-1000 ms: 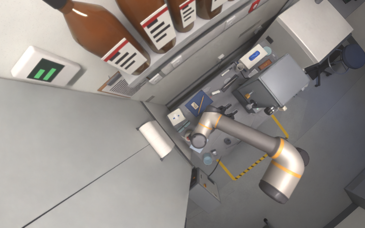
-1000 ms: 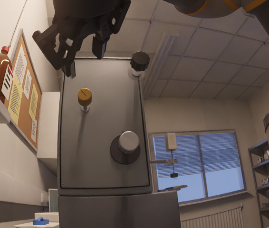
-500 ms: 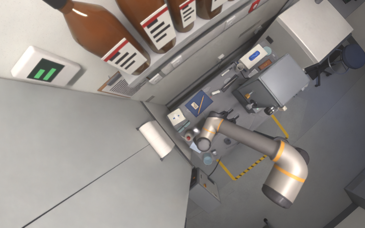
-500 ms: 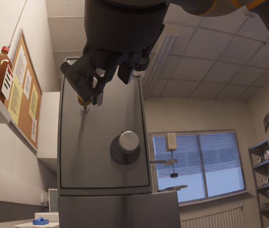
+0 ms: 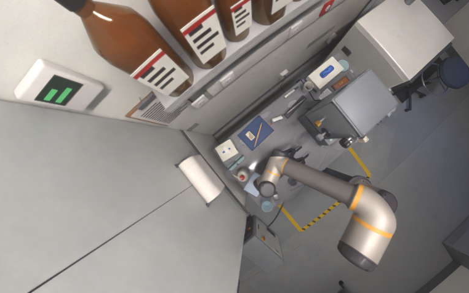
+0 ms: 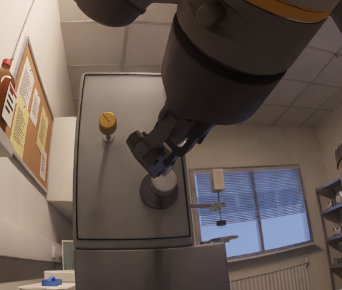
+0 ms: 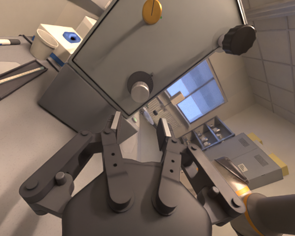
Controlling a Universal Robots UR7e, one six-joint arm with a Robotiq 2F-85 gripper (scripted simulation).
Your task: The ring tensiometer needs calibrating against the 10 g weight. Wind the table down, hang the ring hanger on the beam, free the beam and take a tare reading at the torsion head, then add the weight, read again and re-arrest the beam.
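The tensiometer [image 6: 130,162] [image 5: 353,105] is a grey box standing on the bench. Its front panel carries a silver torsion head knob [image 6: 163,186] [image 7: 140,92] on a dark dial. A yellow knob [image 6: 107,123] [image 7: 152,11] sits higher on the panel. A black knob [image 7: 238,39] sticks out at the panel's top corner. At the box's side the beam [image 6: 207,205] carries the ring hanger with a small dark weight [image 6: 221,223], above the round table [image 6: 219,239]. My gripper [image 7: 140,127] [image 6: 162,165] is in front of the torsion head knob, a short way off it. It is open and holds nothing.
A white paper cup [image 7: 43,43] and a white box with a blue insert [image 7: 63,38] stand on the bench beside the tensiometer. A dark tray with a thermometer [image 7: 14,77] lies nearer. Brown bottles [image 6: 2,90] stand on a wall shelf.
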